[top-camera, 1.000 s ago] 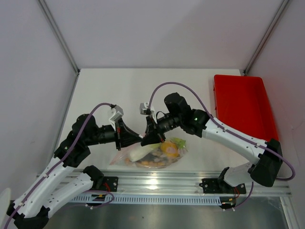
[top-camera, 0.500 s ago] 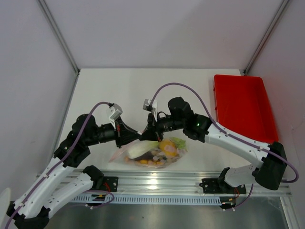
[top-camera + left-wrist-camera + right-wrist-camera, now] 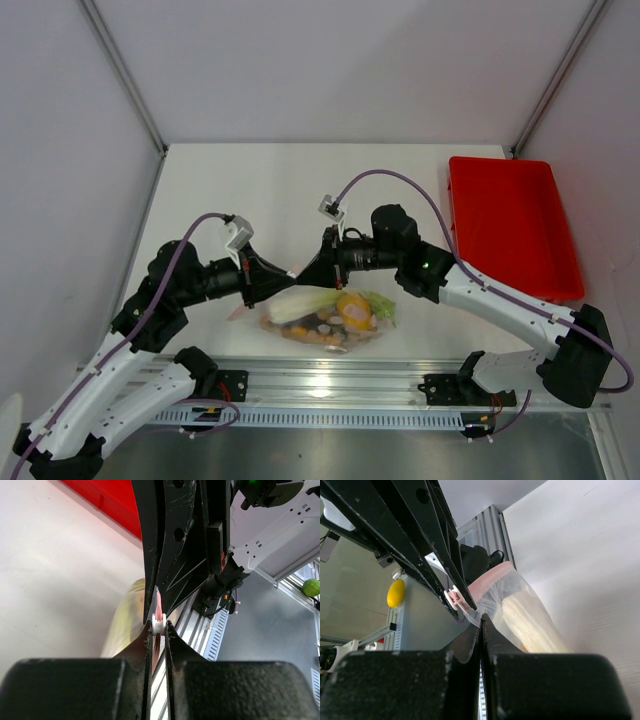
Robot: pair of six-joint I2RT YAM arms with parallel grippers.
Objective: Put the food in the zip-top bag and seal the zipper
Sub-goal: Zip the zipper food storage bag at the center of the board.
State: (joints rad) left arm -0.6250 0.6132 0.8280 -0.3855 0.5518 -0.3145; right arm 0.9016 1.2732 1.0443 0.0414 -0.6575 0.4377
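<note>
Progress: the food (image 3: 335, 312) looks all in. The pale leek (image 3: 300, 305), the lemon (image 3: 352, 308) and some green leaves (image 3: 378, 300) show through the film, w/ smaller bits under them too small to name. No loose food shows on the table (image 3: 230, 190), and the red tray (image 3: 505, 215) at the right looks bare. So prob. only the sealing is left, and that step is under way.

Both hands meet at the top-left edge of the zip-top bag (image 3: 345, 338). The left hand (image 3: 157, 630) is pinching the zipper (image 3: 490, 576) at its white slider (image 3: 157, 624). The right hand (image 3: 481, 622) has its fingers pressed together on the bag's film at the mouth, just beside that slider. How much of the strip is already closed: can't tell, as the hands cover it from above and the wrist views show only a short run.

Bag: clear, crinkly, faint pink tint, bulging w/ the food. It hangs above the table near its front edge btwn the two arms, w/ its mouth corner held up by the hands. The zipper is a thin pinkish band along that edge.
</note>
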